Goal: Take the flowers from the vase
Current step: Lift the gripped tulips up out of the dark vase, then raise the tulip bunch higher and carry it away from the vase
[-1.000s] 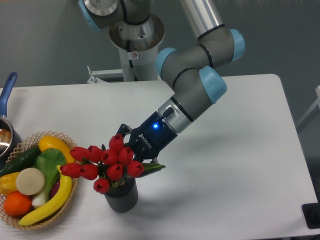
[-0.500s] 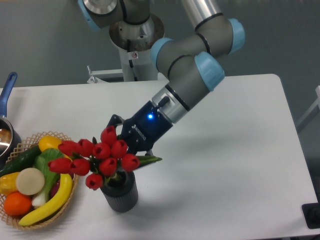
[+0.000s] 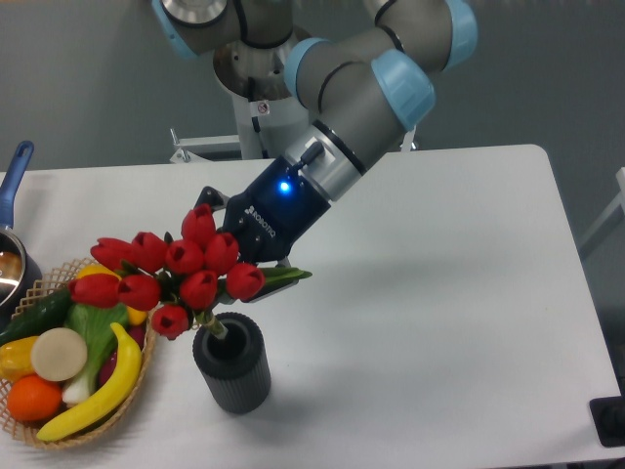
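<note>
Camera view: your gripper (image 3: pixel 237 256) is clamped on the flowers (image 3: pixel 171 273), gripping the bunch just behind the buds; its fingertips are mostly hidden by them. The flowers sit tilted above the vase (image 3: pixel 232 365), buds leaning up-left of it, the stem end still dipping into its mouth. The vase stands upright on the desk (image 3: pixel 439 293). Left of the vase you have the basket (image 3: pixel 137 386) of fruit, and further left the pot (image 3: pixel 12 264).

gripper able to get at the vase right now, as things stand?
Probably not. The gripper appears shut on the flowers, whose stems still dip into the vase, and the bunch overhangs its rim.
</note>
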{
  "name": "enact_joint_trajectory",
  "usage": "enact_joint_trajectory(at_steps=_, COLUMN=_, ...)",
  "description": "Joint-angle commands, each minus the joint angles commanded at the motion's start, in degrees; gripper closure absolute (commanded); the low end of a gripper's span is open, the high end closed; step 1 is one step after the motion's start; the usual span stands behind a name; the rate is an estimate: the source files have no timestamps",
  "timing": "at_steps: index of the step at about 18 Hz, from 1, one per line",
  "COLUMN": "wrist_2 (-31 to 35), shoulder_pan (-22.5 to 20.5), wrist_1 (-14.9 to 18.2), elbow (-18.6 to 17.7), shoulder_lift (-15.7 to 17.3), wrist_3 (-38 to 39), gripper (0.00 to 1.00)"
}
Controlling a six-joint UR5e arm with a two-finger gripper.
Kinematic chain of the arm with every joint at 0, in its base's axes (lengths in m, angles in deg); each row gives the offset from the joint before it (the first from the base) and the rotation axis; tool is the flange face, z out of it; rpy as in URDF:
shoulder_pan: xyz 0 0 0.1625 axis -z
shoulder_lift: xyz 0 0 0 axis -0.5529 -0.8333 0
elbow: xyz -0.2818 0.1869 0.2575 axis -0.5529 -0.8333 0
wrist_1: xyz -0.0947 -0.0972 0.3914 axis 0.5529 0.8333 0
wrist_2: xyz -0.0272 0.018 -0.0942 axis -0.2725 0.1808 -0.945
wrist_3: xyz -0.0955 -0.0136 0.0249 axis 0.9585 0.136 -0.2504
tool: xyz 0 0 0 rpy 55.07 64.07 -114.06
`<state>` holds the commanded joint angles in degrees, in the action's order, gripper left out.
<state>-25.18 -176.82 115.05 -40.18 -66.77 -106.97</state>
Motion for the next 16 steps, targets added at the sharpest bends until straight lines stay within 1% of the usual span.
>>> enact_joint_trajectory(at_steps=2, wrist_2=0.0, shoulder_pan=-0.3, wrist_1=0.0, elbow=1.8, shoulder_lift=-0.2, wrist_3=1.6, gripper=0.53)
enact_joint_trajectory(at_steps=5, wrist_2=0.0, shoulder_pan=-0.7, wrist_1=0.0, elbow=3.6, shoulder_lift=-0.4, wrist_3=2.6, gripper=0.53)
enact_joint_trajectory(at_steps=11, wrist_2=0.1, shoulder_pan=-3.5, wrist_1=0.0, elbow=6.7, shoulder_lift=-0.3, wrist_3=6.7, gripper=0.53)
enact_joint_trajectory(at_steps=16, wrist_2=1.0, shoulder_pan=-6.9, wrist_1=0.2, elbow=6.5, shoulder_lift=-0.1, wrist_3=6.9, gripper=0.53)
